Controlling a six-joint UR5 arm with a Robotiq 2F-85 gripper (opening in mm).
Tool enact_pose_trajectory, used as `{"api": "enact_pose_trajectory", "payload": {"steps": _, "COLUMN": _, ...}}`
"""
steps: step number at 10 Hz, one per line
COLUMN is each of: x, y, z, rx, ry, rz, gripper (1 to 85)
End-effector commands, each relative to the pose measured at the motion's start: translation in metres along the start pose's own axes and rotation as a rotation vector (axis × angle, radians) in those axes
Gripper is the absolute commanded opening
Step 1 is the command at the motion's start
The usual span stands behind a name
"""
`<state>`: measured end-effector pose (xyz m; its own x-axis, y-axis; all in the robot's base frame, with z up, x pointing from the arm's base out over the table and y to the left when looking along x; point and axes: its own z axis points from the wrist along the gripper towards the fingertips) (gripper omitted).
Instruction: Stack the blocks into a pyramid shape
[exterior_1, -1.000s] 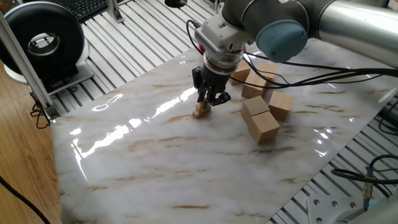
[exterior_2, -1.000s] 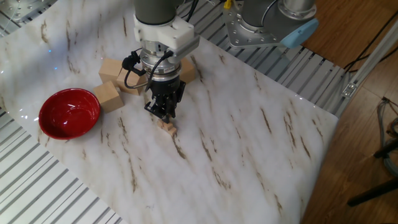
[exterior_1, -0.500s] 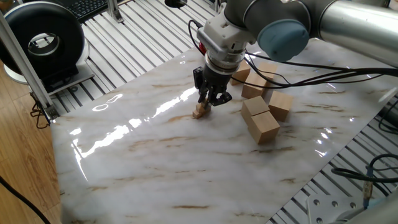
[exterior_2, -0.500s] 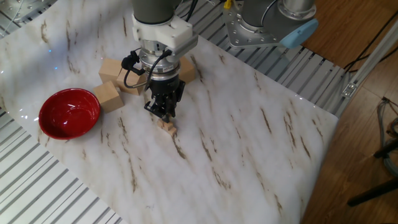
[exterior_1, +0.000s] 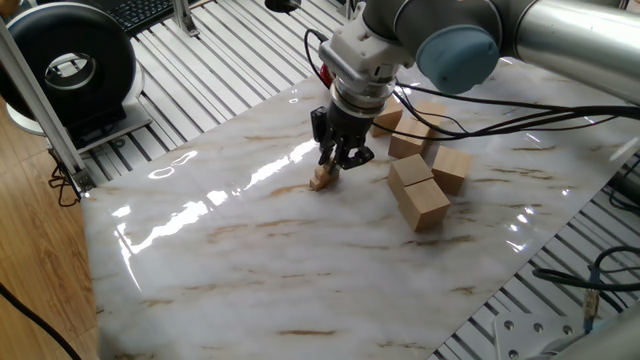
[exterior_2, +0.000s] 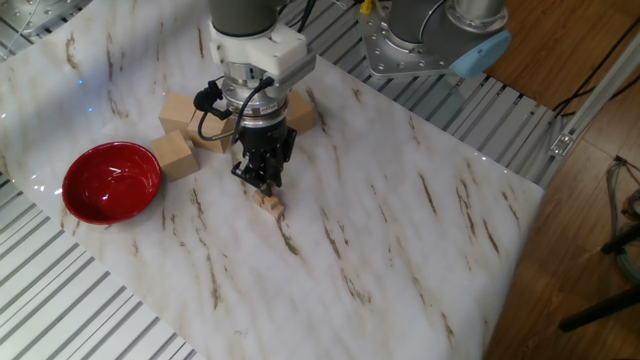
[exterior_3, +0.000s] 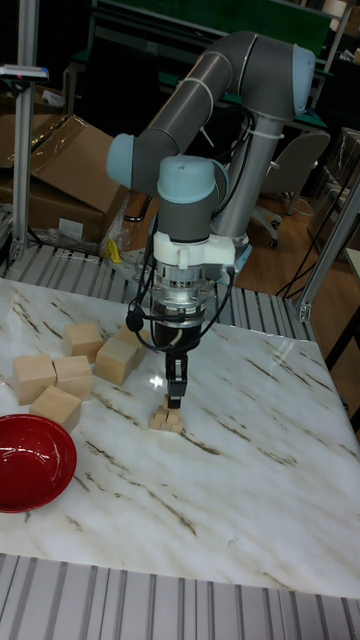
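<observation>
Pointing straight down, the gripper (exterior_3: 174, 404) hangs just above the small pile of blocks (exterior_3: 166, 420) on the marble table (exterior_3: 250, 470); whether its fingers are clenched I cannot tell. Big wooden blocks (exterior_3: 70, 372) lie toward nine o'clock. No writing is readable.

Bright overhead light, white glare streaks across the glossy marble counter (exterior_1: 250, 260), soft short shadows under objects, dim background in the tall view, all views fairly sharp
</observation>
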<state>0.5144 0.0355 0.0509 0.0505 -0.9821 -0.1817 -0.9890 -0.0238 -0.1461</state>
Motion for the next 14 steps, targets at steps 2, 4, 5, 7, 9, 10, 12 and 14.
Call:
{"api": "enact_pose_trajectory", "payload": {"steps": 2, "x": -0.0060, "y": -0.0039, "z": -0.0025, "rx": 0.002, "ry": -0.019, "rz": 0.001, "gripper": 23.7}}
{"api": "enact_pose_trajectory", "payload": {"steps": 4, "x": -0.0075, "y": -0.0051, "z": -0.0013, "rx": 0.004, "ry": -0.027, "rz": -0.001, "gripper": 25.0}}
{"api": "enact_pose_trajectory", "payload": {"steps": 5, "x": -0.0081, "y": -0.0053, "z": -0.0003, "rx": 0.002, "ry": -0.030, "rz": -0.008, "gripper": 26.7}}
{"api": "enact_pose_trajectory", "payload": {"steps": 7, "x": -0.0085, "y": -0.0053, "z": 0.0000, "rx": 0.001, "ry": -0.033, "rz": -0.011, "gripper": 29.7}}
{"api": "enact_pose_trajectory", "payload": {"steps": 9, "x": -0.0072, "y": -0.0054, "z": -0.0003, "rx": 0.000, "ry": -0.033, "rz": -0.016, "gripper": 30.3}}
{"api": "enact_pose_trajectory", "payload": {"steps": 10, "x": -0.0061, "y": -0.0059, "z": -0.0008, "rx": 0.000, "ry": -0.033, "rz": -0.016, "gripper": 30.3}}
{"api": "enact_pose_trajectory", "payload": {"steps": 12, "x": -0.0045, "y": -0.0067, "z": -0.0005, "rx": 0.000, "ry": -0.033, "rz": -0.016, "gripper": 30.7}}
{"api": "enact_pose_trajectory", "payload": {"steps": 14, "x": -0.0045, "y": -0.0068, "z": -0.0004, "rx": 0.000, "ry": -0.034, "rz": -0.015, "gripper": 31.0}}
